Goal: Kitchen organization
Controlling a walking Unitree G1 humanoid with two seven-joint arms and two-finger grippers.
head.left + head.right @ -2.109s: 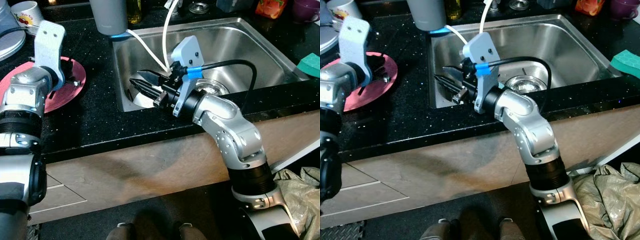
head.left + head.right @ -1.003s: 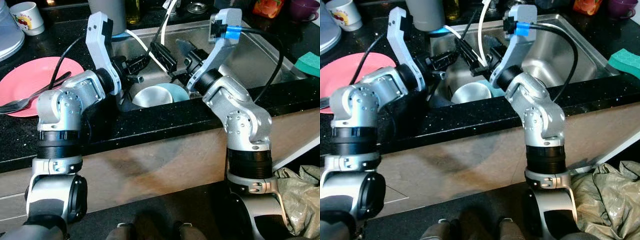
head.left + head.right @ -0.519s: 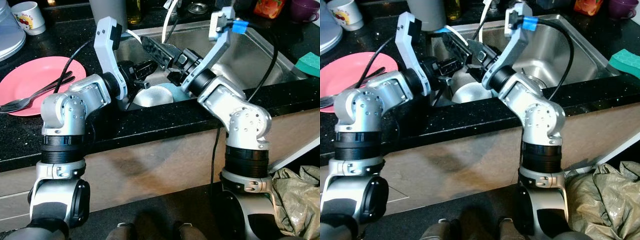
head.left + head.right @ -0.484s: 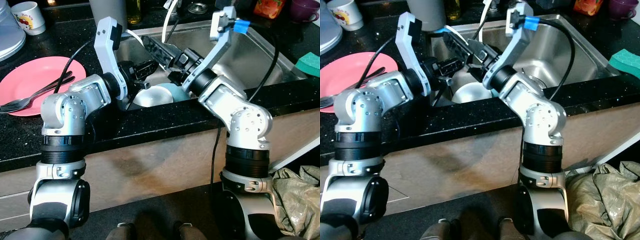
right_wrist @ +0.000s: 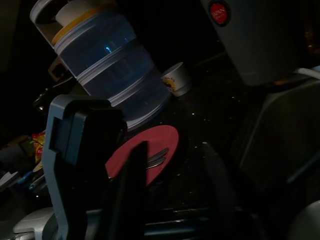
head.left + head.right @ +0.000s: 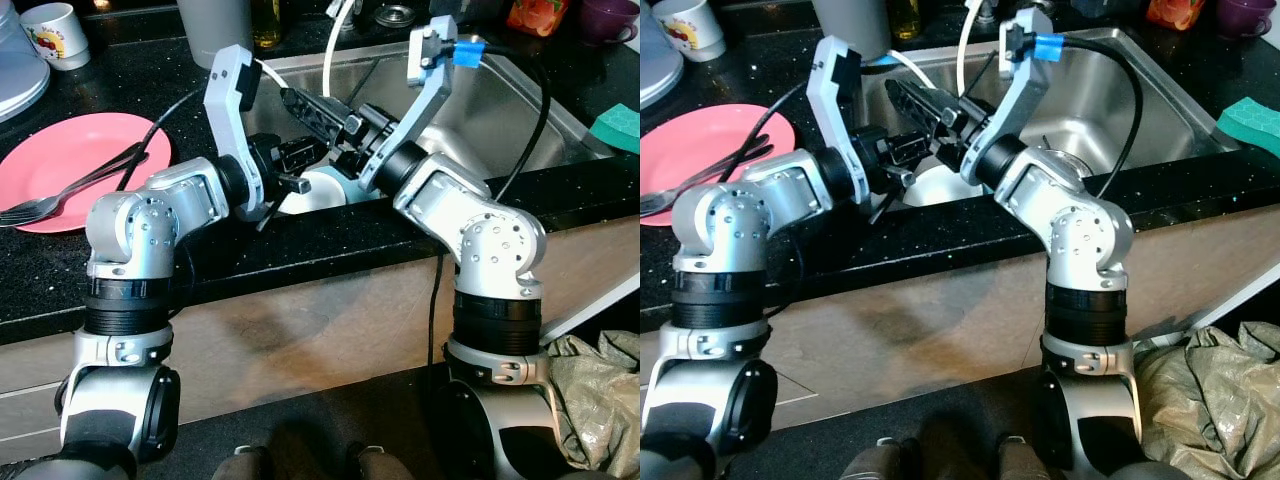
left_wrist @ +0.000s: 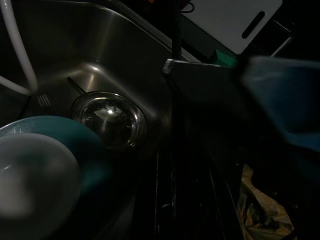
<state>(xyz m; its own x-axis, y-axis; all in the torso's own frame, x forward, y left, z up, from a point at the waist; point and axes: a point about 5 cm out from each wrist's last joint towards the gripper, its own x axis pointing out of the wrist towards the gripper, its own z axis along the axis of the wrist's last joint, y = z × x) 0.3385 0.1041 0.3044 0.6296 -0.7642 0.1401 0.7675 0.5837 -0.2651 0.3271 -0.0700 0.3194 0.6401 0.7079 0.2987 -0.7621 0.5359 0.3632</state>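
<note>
Bowls (image 6: 325, 186) unmoved in sink (image 6: 520, 100), likely pending; left pincer (image 6: 300, 160) and right pincer (image 6: 315, 108) above them, grip unclear.

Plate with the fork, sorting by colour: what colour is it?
Pink; the plate shows best in the left eye view.

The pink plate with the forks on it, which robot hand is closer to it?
Left. The left gripper is at the sink's near-left corner, apart from the pink plate. The right gripper reaches over the sink, slightly farther.
</note>
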